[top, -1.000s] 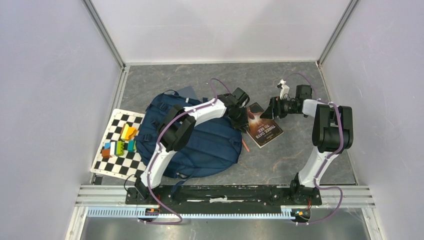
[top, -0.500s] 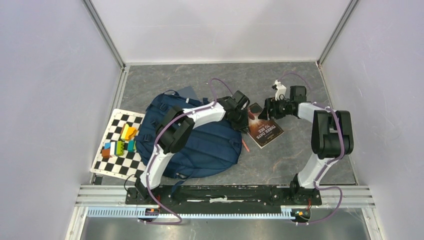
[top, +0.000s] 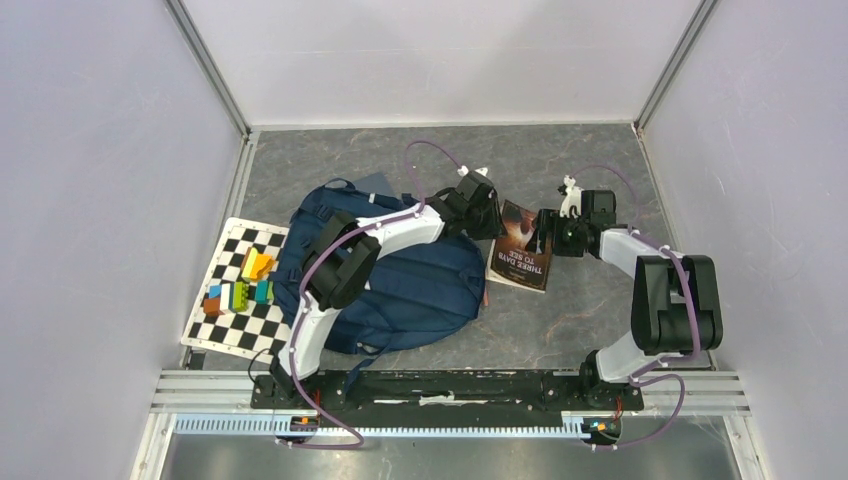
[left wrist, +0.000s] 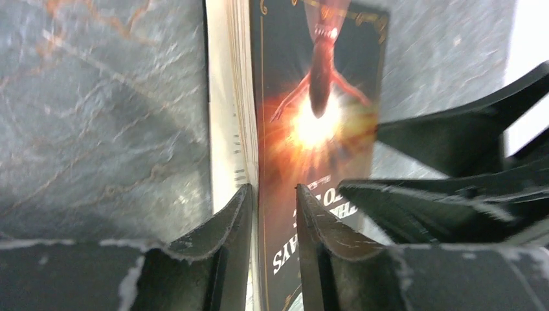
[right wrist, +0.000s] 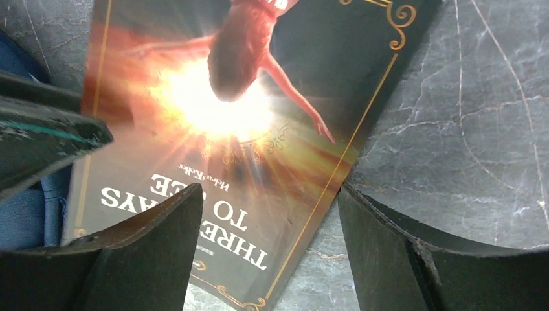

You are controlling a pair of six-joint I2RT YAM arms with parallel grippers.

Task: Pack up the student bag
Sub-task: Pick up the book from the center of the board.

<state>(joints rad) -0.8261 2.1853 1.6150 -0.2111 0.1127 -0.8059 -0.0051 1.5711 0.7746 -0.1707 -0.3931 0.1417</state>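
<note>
The student bag [top: 400, 290], a navy-blue backpack, lies flat left of centre. A dark book [top: 522, 255] with a glowing orange cover rests on the floor just right of it. My left gripper [top: 490, 215] reaches over the bag to the book's upper left corner. In the left wrist view its jaws [left wrist: 272, 207] stand narrowly apart around the book's [left wrist: 317, 116] page-side edge. My right gripper [top: 545, 238] is open at the book's right edge. Its wide fingers [right wrist: 268, 214] straddle a corner of the book [right wrist: 220, 110].
A checkered mat [top: 235, 330] with several coloured blocks [top: 240, 285] lies left of the bag. A thin orange pen [top: 488, 293] pokes out at the bag's right edge. Grey walls close in on three sides.
The book has swung from a slant to nearly square with the table and shifted slightly back. Both grippers moved with it; the right arm came slightly towards me and to the right.
</note>
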